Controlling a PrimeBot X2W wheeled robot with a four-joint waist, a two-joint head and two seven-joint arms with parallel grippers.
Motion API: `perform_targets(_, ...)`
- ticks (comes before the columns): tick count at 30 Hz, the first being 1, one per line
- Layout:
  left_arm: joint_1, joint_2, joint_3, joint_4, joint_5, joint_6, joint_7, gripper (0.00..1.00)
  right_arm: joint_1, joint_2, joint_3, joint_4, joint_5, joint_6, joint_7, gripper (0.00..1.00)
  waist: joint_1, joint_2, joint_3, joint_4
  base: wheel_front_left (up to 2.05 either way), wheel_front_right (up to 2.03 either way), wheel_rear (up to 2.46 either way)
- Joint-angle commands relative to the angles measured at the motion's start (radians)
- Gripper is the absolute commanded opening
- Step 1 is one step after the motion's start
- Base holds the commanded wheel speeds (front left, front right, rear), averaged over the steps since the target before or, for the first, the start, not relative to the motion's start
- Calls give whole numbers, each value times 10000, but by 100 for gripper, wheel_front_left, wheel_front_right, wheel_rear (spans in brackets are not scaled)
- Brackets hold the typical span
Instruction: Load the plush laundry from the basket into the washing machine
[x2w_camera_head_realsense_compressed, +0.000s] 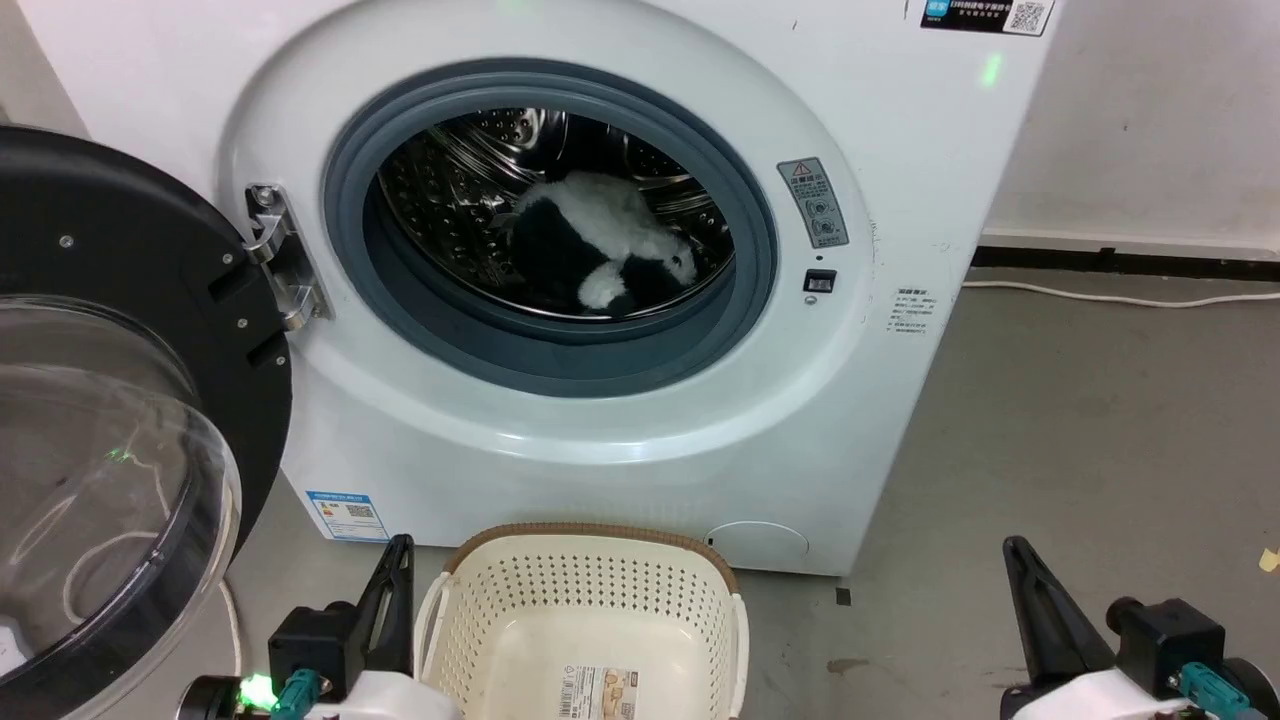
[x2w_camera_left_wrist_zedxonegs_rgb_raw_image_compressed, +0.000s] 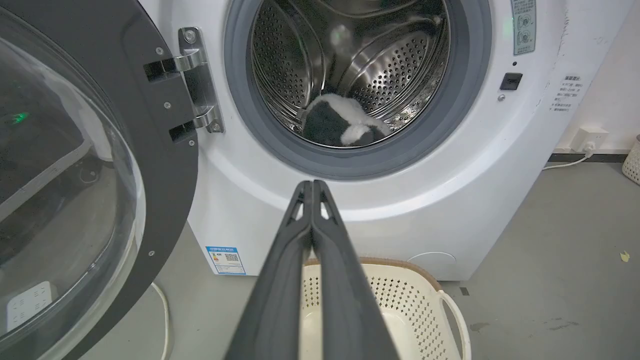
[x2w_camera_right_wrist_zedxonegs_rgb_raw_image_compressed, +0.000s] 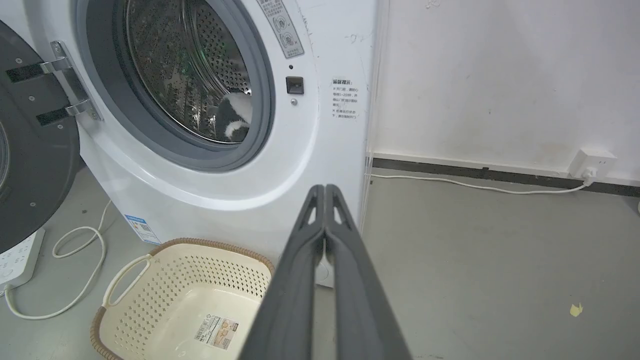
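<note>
The basket (x2w_camera_head_realsense_compressed: 590, 532) is sitting nearest on the floor (x2w_camera_head_realsense_compressed: 1060, 420), between the two grippers, with a paper label (x2w_camera_head_realsense_compressed: 598, 692) lying on its bottom. The left gripper (x2w_camera_left_wrist_zedxonegs_rgb_raw_image_compressed: 312, 186) and right gripper (x2w_camera_right_wrist_zedxonegs_rgb_raw_image_compressed: 325, 191) are hanging low beside it, fingers pressed together and gripping nothing. Beyond, the washing machine (x2w_camera_head_realsense_compressed: 560, 450) is standing with its door (x2w_camera_head_realsense_compressed: 110, 420) swung wide, and the plush laundry (x2w_camera_head_realsense_compressed: 600, 235) is lying in the drum (x2w_camera_head_realsense_compressed: 450, 190), its underside hidden by the grey seal (x2w_camera_head_realsense_compressed: 560, 352).

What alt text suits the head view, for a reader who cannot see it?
A panda soft toy lies in the steel drum of the open washing machine. Below stands an empty cream basket, flanked by the left gripper and right gripper.
</note>
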Motion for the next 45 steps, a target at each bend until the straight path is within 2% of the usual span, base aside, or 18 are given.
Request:
perform_targets(1, -181, -23, 57, -90, 97, -27, 62, 0, -167, 16, 30, -99, -85, -5, 84, 0, 0, 0, 5, -9, 0, 0, 0)
perform_targets(45, -524, -319, 571, -454, 677, -136, 941, 0, -729, 25, 194, -423, -764, -7, 967, 0, 0, 0, 126, -240, 0, 0, 0)
